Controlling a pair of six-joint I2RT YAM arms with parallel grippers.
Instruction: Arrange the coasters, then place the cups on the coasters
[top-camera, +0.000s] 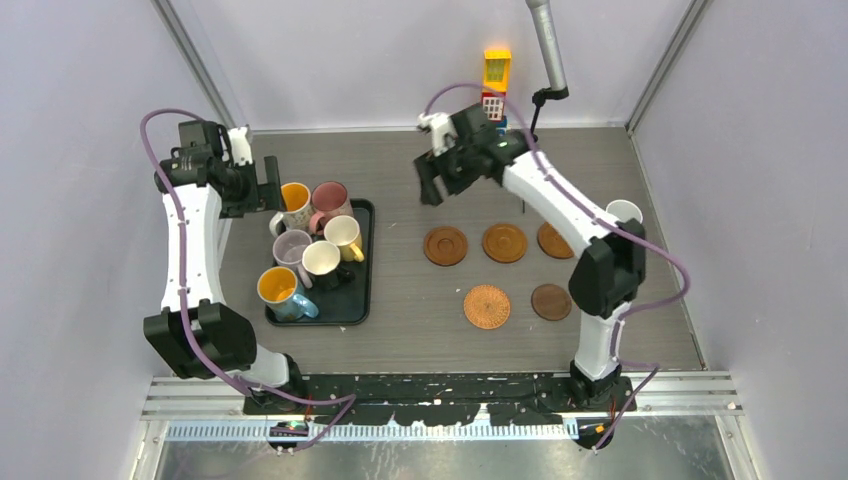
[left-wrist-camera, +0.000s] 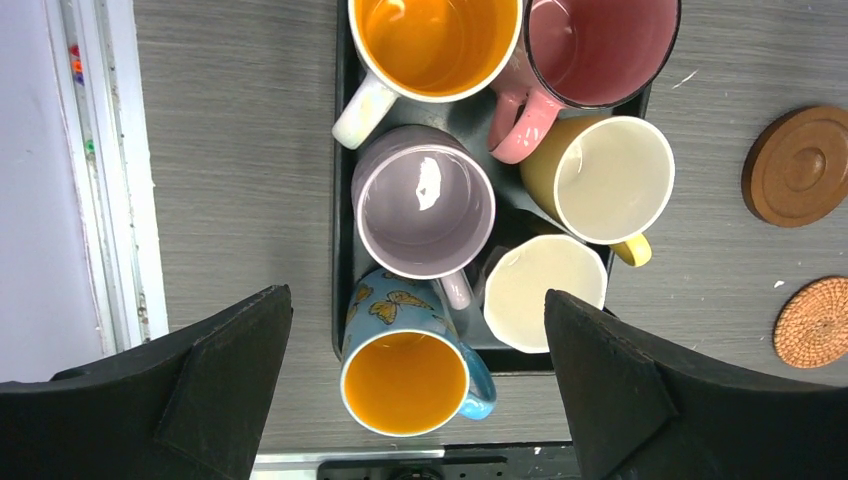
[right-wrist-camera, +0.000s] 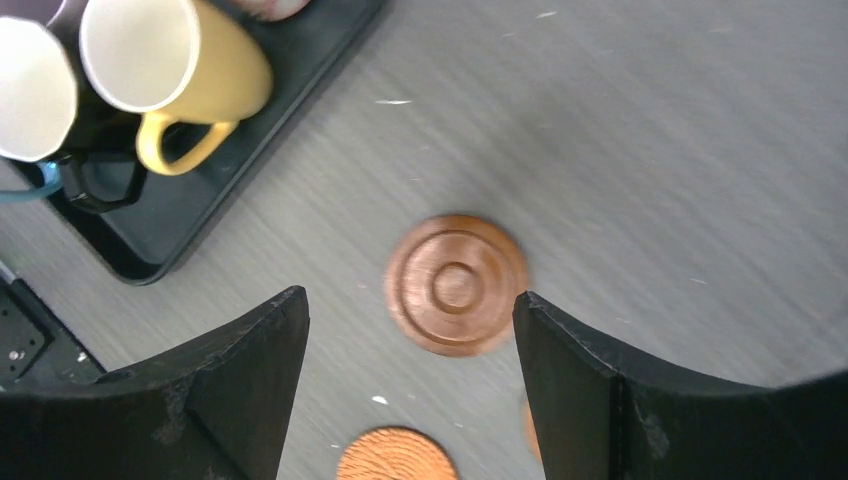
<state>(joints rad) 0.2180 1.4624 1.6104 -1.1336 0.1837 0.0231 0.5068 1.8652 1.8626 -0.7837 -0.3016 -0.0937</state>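
Several cups crowd the black tray (top-camera: 362, 262): blue (top-camera: 283, 292), lilac (top-camera: 291, 247), black (top-camera: 322, 262), yellow (top-camera: 342, 235), pink (top-camera: 328, 198) and patterned white (top-camera: 293, 200). Another white cup (top-camera: 624, 211) peeks out behind the right arm. Several coasters lie right of the tray, among them a ringed one (top-camera: 445, 245), a woven one (top-camera: 487, 306) and a darker one (top-camera: 551, 301). My left gripper (top-camera: 262, 185) hangs open and empty above the tray's far left, beside the patterned white cup. High above the ringed coaster (right-wrist-camera: 457, 285), my right gripper (right-wrist-camera: 409, 294) is open and holds nothing.
A yellow and red block tower (top-camera: 495, 80) stands at the back wall beside a grey pole (top-camera: 547, 45). White walls close in the left, right and far sides. The tray's rim (right-wrist-camera: 200, 220) reaches close to the coasters.
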